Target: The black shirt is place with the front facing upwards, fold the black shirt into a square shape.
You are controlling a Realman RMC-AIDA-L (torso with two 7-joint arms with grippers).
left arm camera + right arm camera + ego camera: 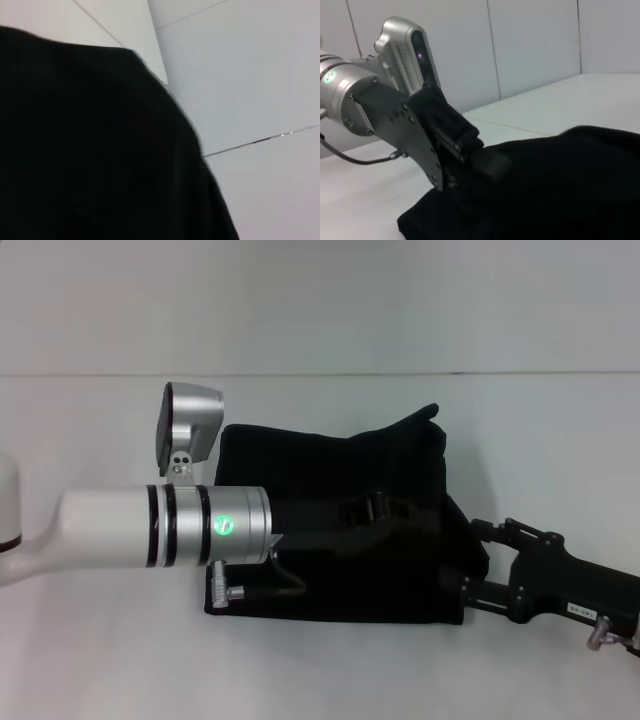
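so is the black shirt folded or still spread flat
Folded: the black shirt lies as a compact, roughly rectangular bundle, no sleeves spread. The left gripper is over it, the right gripper at its edge.

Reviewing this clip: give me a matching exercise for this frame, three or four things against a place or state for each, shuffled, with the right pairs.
Things:
1. black shirt
2. left gripper
3. right gripper
4. table

Places or states:
A. at the shirt's right edge
B. white, bearing the cloth
C. over the right part of the cloth
D. folded into a compact bundle, lying on the table

Pairs: 1-D, 2-C, 3-A, 4-B
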